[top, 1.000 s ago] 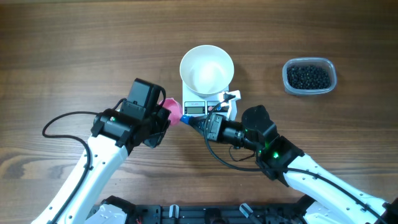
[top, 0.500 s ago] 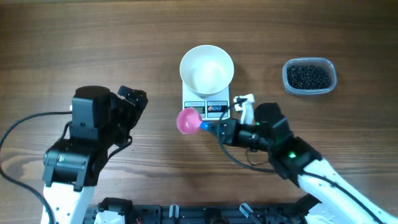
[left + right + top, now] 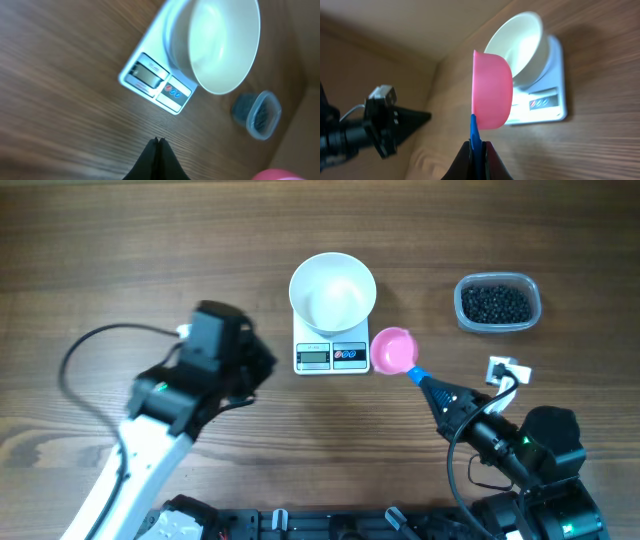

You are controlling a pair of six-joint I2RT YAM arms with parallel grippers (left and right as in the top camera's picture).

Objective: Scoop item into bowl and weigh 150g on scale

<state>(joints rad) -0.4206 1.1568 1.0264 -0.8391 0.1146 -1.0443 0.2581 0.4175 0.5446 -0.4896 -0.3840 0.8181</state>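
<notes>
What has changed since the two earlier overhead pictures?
The right claw, shut on the handle of the pink scoop, carried it from left of the scale to its right. The left claw, earlier at the scoop, is apart, shut and empty. The bowl, scale and tub of beads stayed.

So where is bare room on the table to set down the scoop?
Bare wood lies left of the bowl and scale, beyond the left gripper; also between bowl and tub. Crowded right of the scale, where the right gripper holds the pink scoop.
</notes>
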